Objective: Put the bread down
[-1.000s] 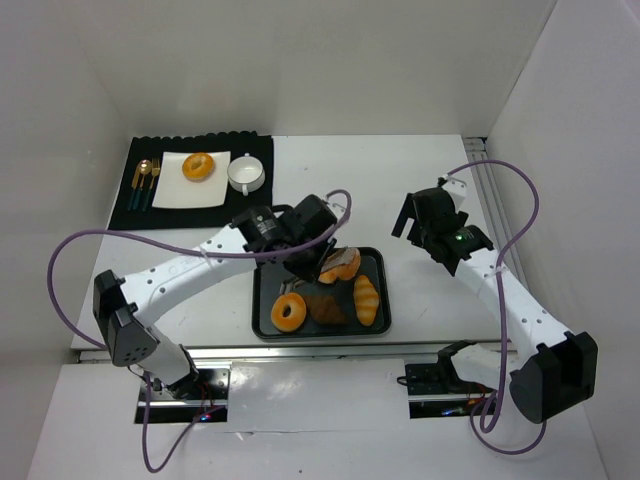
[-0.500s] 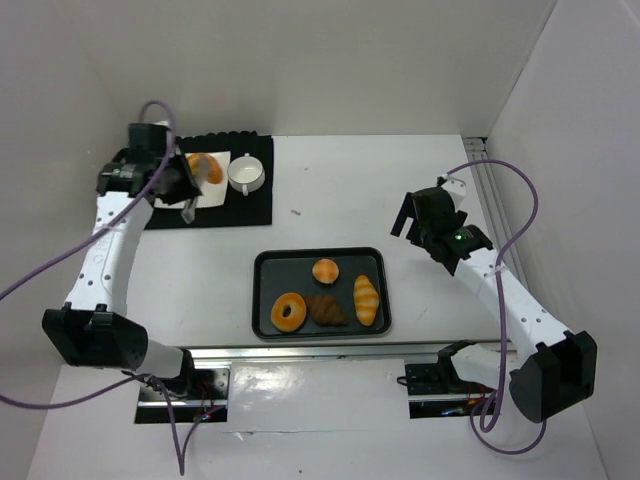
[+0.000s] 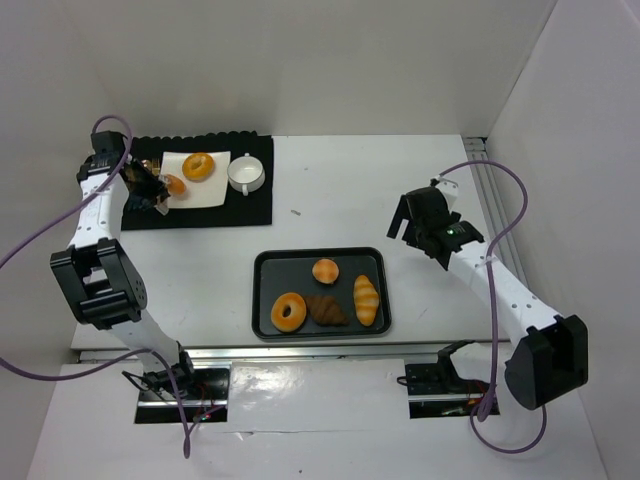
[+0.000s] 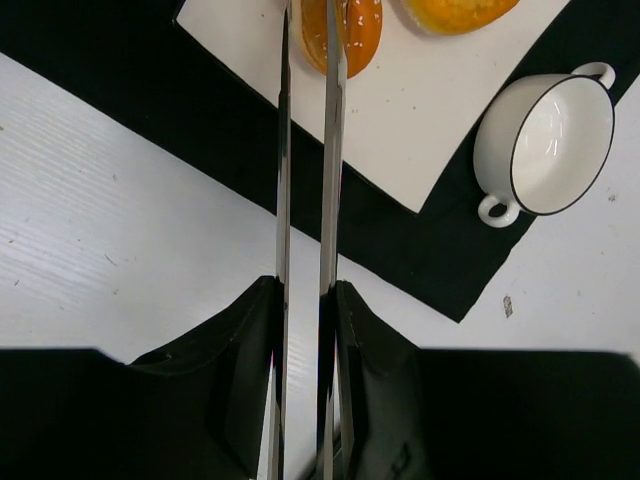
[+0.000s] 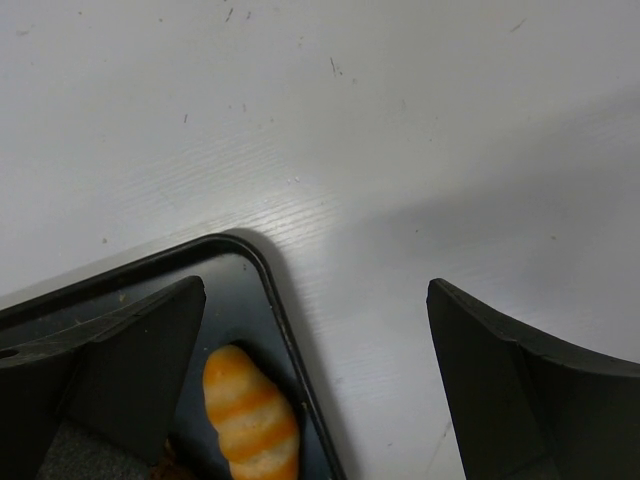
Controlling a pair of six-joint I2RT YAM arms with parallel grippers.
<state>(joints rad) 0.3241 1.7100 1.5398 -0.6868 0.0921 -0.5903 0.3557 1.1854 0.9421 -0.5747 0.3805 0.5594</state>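
The left tool (image 3: 165, 188) is drawing leftward along the plate (image 3: 205, 196), sesame bun (image 3: 175, 184) seemingly between its blades; the right arm (image 3: 480, 270) is edging leftward.

Black mat (image 3: 255, 210) at ten o'clock, white plate (image 3: 215, 195), orange doughnut (image 3: 198, 166), sesame-speckled orange bun (image 4: 352, 25). White cup (image 4: 548, 140), dark rim. Black tray (image 3: 290, 268) at six: golden striped roll (image 5: 250, 415), brown croissant (image 3: 325, 310). Plain white table (image 3: 400, 180) all round, purple cables (image 3: 490, 165) looping at nine and three.
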